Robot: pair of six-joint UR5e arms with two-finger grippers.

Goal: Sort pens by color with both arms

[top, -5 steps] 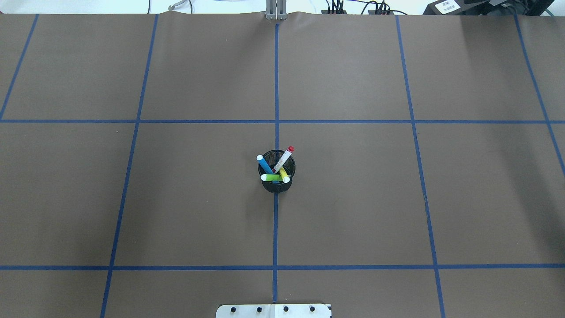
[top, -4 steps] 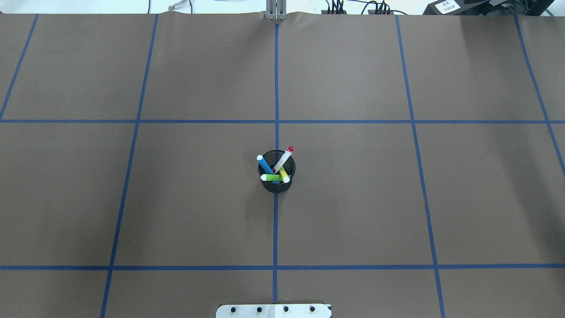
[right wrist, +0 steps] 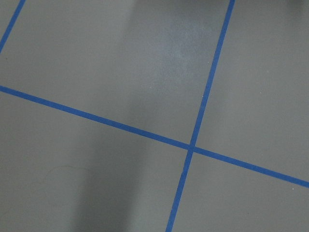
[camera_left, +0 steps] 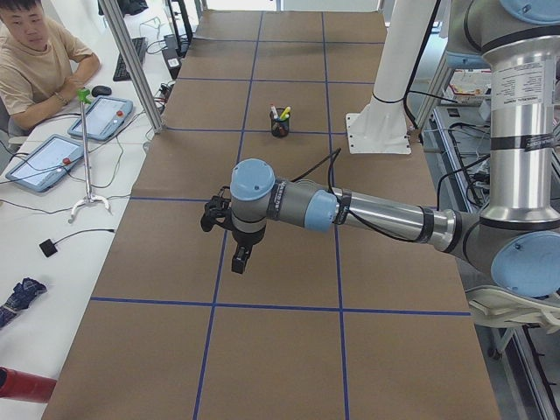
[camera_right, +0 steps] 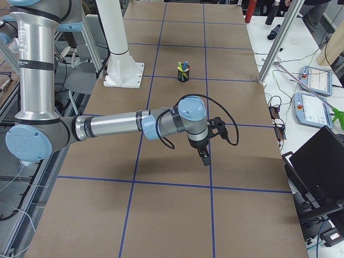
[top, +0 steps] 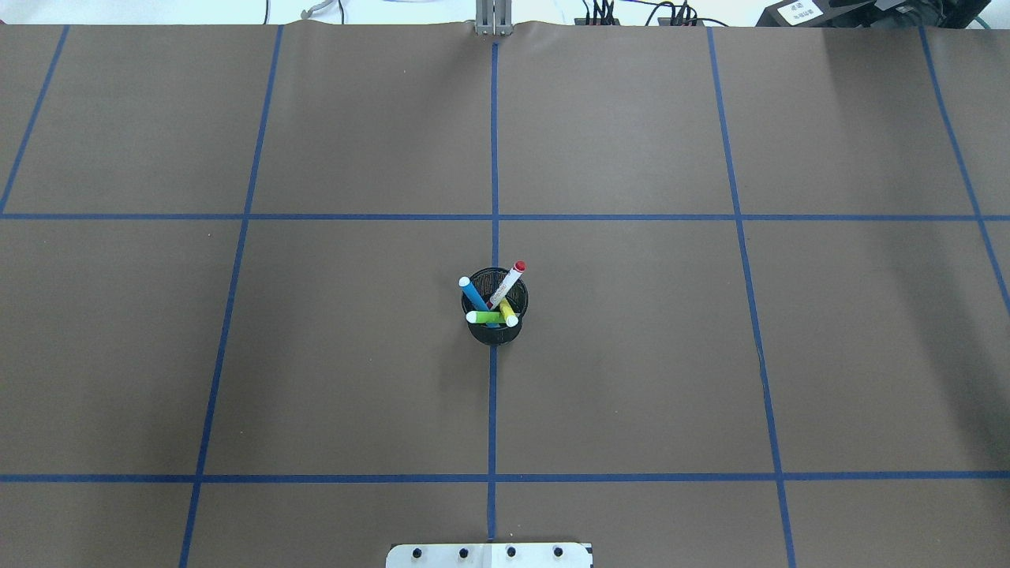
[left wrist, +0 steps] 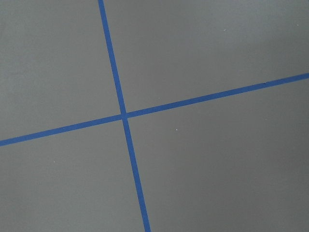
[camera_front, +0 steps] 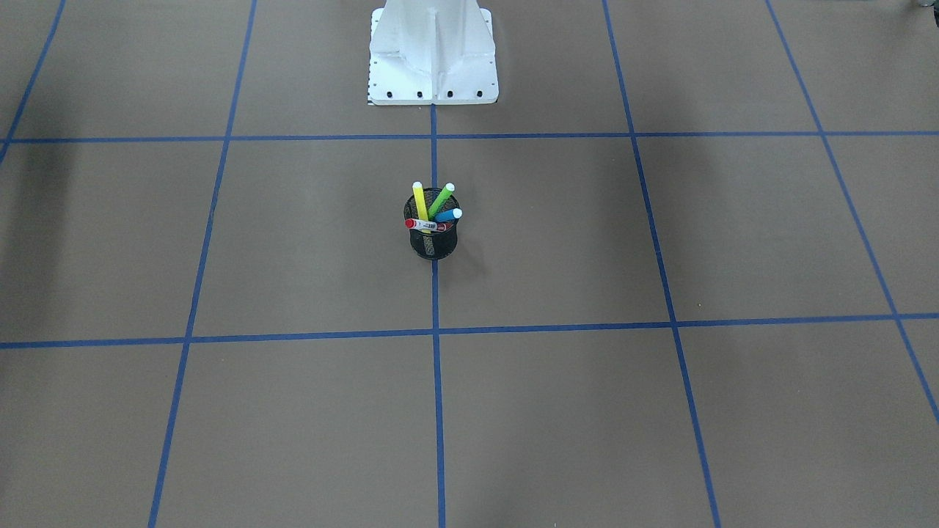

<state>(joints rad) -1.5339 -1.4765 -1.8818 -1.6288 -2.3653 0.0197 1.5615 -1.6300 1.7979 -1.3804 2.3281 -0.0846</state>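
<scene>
All four pens (top: 506, 285) stand in the black mesh cup (top: 495, 333) at mid-desk (top: 631, 355). The left hand (camera_left: 241, 260) and right hand (camera_right: 205, 157) hang well apart from them, far left and far right. I cannot tell whether either is wide or narrow.

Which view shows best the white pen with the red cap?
The overhead exterior view: the red-capped pen shows most of its length, leaning out of the mesh cup. Front-facing foreshortens it; side views are too distant; wrist views miss it.
</scene>
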